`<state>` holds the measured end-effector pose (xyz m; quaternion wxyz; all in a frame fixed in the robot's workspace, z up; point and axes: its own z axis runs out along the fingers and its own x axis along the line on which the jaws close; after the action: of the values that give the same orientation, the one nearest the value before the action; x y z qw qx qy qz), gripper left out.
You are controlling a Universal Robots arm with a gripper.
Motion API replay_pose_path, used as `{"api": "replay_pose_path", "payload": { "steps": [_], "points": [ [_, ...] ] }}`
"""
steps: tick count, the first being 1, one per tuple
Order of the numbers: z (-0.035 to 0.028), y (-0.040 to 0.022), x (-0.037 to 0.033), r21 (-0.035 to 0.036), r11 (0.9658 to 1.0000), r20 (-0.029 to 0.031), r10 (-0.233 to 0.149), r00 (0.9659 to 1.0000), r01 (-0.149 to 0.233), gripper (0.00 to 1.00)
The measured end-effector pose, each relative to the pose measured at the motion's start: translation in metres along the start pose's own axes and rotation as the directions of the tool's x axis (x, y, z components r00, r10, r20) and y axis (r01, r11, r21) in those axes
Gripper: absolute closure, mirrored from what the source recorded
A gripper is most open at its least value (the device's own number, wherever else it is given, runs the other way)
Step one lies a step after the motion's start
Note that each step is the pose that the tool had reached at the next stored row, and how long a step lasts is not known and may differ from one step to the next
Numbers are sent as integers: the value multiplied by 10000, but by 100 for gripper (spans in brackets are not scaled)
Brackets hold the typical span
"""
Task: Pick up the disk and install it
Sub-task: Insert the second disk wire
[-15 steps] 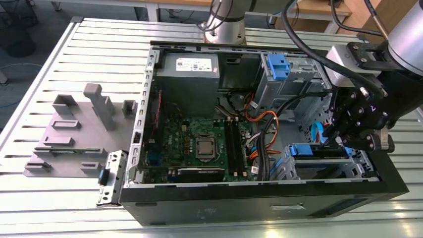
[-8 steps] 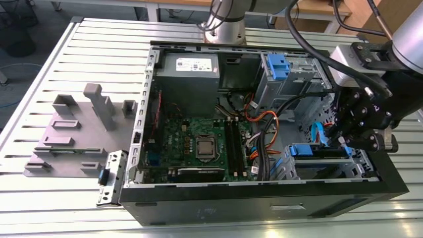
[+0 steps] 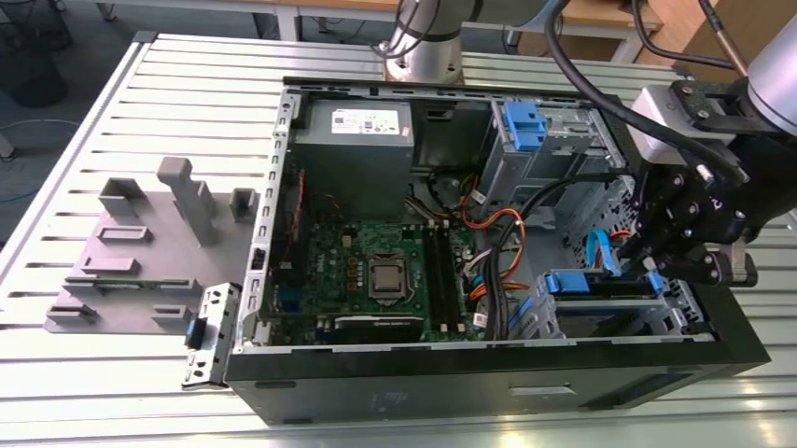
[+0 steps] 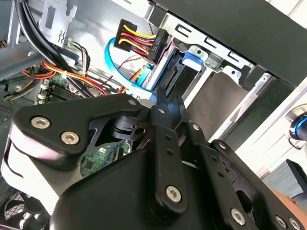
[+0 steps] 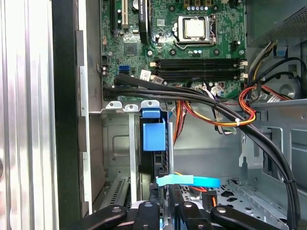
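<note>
The disk (image 5: 153,143) stands edge-up in the drive cage (image 5: 115,143), lower centre of the first wrist view; the gripper (image 5: 163,203) pinches its near edge, and should keep it square to the rails.

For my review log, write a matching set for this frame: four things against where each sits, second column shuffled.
1 disk with blue plastic rails
2 grey box with white sticker
3 green motherboard
4 grey plastic fixture

A on the slatted metal table, outside the black case
B case floor, middle
C in the metal drive bay by the gripper
D case corner nearest the arm's base

Pairs: 1-C, 2-D, 3-B, 4-A
</note>
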<state>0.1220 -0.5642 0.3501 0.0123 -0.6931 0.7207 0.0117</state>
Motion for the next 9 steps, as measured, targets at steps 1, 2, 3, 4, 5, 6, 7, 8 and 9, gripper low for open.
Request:
{"api": "replay_pose_path", "payload": {
  "steps": [1,2,3,4,5,6,7,8,9],
  "points": [
    [0,-9,-1,0,10000,0,-1,10000,1,76],
    [0,-17,-1,0,10000,0,-1,10000,1,76],
    [0,-17,-1,0,10000,0,-1,10000,1,76],
    [0,-17,-1,0,10000,1,-1,10000,1,76],
    [0,-17,-1,0,10000,1,-1,10000,1,76],
    [0,-17,-1,0,10000,1,-1,10000,1,76],
    [0,-17,-1,0,10000,1,-1,10000,1,76],
    [0,-17,-1,0,10000,1,-1,10000,1,76],
    [0,-17,-1,0,10000,1,-1,10000,1,76]
  ]
}}
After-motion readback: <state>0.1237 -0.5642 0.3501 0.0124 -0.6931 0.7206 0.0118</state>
